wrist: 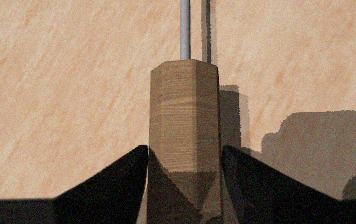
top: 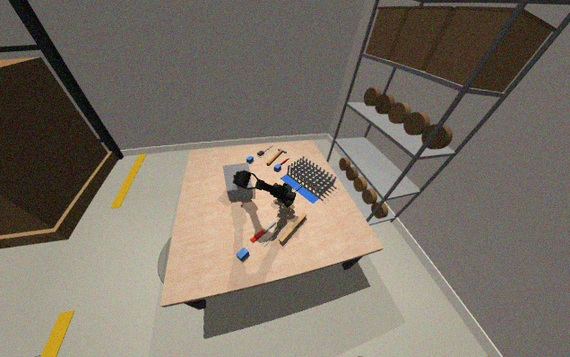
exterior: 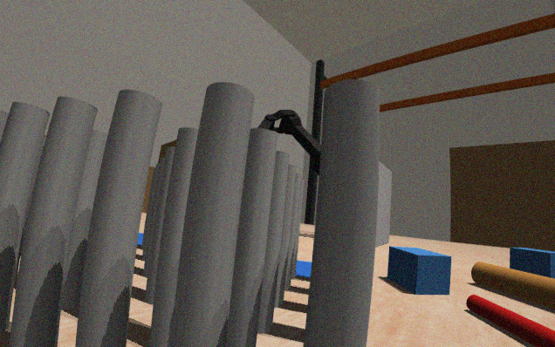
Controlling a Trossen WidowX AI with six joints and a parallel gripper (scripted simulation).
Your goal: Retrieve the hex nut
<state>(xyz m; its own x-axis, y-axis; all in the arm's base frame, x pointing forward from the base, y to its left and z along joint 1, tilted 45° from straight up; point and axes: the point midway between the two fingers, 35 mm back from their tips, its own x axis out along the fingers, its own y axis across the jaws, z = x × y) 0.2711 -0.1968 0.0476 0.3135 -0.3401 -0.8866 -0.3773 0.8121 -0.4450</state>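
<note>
Between the closed gripper [wrist: 185, 200] fingers sits a wooden-handled tool [wrist: 184, 120], its thin grey shaft [wrist: 185, 30] pointing ahead over the table [wrist: 75, 100]. Right of the tool tip stand the spacers [top: 311, 177], behind the blue strip [top: 301, 188]. The nut is not visible. Risk: an off-line shaft entry could shove a spacer.

We are seeing arm [top: 265, 186] reaching toward taped strip [top: 301, 189], spacers [top: 312, 177] standing near table's [top: 215, 269] far right edge.
</note>
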